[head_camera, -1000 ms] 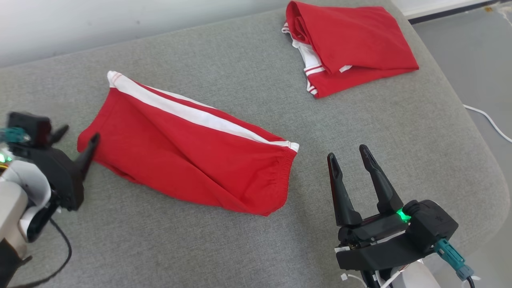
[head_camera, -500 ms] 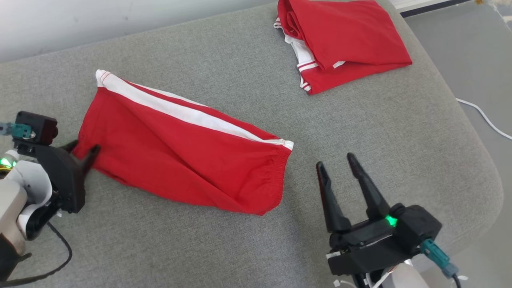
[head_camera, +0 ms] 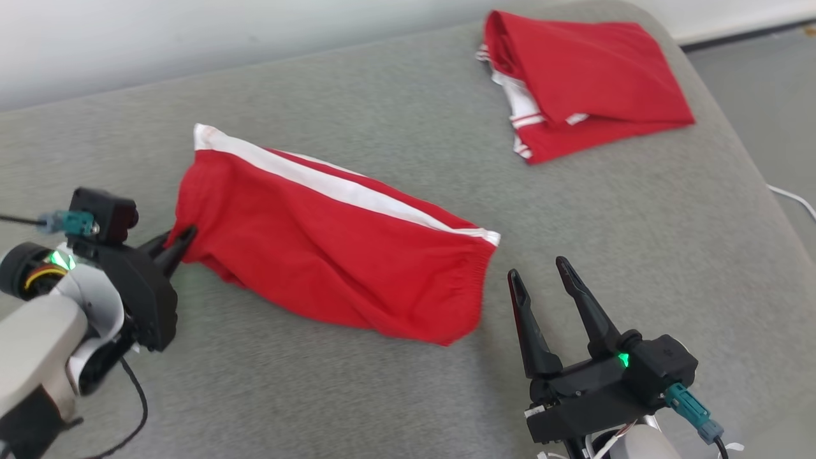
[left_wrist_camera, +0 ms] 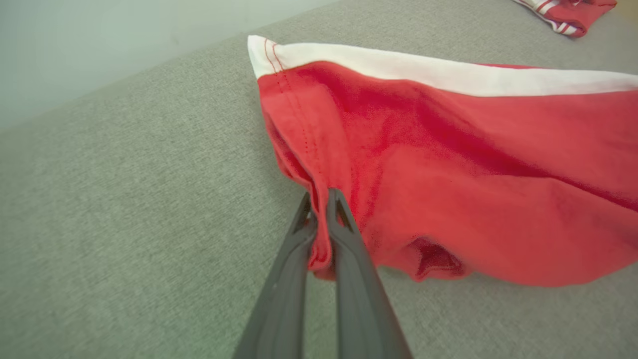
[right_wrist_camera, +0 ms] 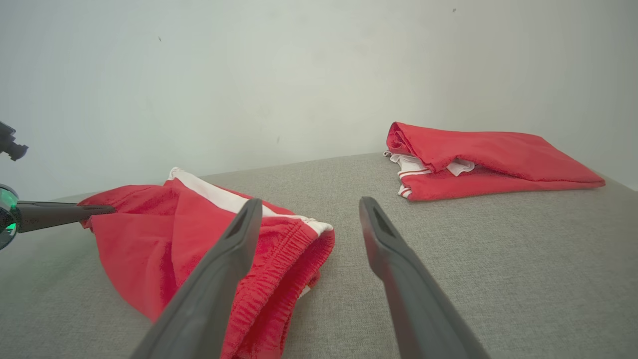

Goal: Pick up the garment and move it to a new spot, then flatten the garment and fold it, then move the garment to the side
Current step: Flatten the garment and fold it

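The garment [head_camera: 331, 248] is a pair of red shorts with a white side stripe, lying folded lengthwise across the grey cushioned surface [head_camera: 382, 395]. My left gripper [head_camera: 182, 237] is shut on the garment's hem at its left end. In the left wrist view the two fingers [left_wrist_camera: 344, 244] pinch a fold of the red cloth [left_wrist_camera: 448, 164], lifting it a little. My right gripper [head_camera: 539, 275] stands open just right of the elastic waistband, apart from it. In the right wrist view its spread fingers [right_wrist_camera: 239, 239] frame the waistband [right_wrist_camera: 279, 249].
A second red garment [head_camera: 586, 80] with white trim lies folded at the far right of the surface, also seen as a folded red garment [right_wrist_camera: 488, 159] in the right wrist view. The surface's rounded right edge drops to the floor, where a white cable [head_camera: 794, 199] runs. A pale wall stands behind.
My left gripper has closed from open onto the garment's left hem. The head camera has shifted, so the whole scene sits further right. My right gripper stays open beside the waistband.
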Controlling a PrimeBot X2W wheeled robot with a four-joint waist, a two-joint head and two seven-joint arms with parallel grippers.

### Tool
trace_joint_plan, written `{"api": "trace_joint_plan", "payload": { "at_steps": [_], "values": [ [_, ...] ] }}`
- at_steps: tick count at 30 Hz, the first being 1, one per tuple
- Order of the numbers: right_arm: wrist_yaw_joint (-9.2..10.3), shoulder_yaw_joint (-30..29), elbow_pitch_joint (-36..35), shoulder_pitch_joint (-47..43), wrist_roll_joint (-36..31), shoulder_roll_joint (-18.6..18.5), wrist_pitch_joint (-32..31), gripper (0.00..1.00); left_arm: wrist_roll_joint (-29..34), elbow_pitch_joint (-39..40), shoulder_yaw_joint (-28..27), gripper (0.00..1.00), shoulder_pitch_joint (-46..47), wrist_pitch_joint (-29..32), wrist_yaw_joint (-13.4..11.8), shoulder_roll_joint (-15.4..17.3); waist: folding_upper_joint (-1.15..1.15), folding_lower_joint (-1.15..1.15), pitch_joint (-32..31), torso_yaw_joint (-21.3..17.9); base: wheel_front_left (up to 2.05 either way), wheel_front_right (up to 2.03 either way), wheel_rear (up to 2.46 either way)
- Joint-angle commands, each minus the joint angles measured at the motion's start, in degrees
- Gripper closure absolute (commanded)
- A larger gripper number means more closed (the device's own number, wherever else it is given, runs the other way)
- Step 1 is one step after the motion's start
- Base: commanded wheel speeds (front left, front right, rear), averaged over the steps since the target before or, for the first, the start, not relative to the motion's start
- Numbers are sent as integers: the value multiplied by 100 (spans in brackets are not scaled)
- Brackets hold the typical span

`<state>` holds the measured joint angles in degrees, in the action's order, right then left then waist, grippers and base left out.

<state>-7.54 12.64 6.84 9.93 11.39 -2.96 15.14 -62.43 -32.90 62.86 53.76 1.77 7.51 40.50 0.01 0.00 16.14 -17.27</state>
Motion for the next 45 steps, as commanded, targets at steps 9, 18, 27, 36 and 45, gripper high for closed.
{"api": "trace_joint_plan", "payload": {
  "at_steps": [9,18,27,36,45],
  "values": [
    [15,-230,175,-236,-130,6,1,0,47,460,12,100,-612,-713,-191,-23,-1,0,-440,773,0,0,0],
    [15,-521,292,-543,-98,-13,2,0,-87,1445,11,100,-1667,-1371,-784,21,-1,0,-719,1242,0,0,0],
    [15,-670,428,-727,-112,-68,2,0,-77,1621,70,100,-2160,-1545,-1018,-109,-1,0,-822,1452,0,0,0],
    [15,-736,552,-664,-142,-82,2,0,894,1637,-1242,0,-2687,-1697,-1769,-491,-1,0,-910,1395,0,0,0],
    [15,-812,522,-753,-207,-77,2,0,2901,2595,-3470,0,-4196,-1690,-2079,-1287,-1,0,-974,1425,0,0,0]
  ]
}}
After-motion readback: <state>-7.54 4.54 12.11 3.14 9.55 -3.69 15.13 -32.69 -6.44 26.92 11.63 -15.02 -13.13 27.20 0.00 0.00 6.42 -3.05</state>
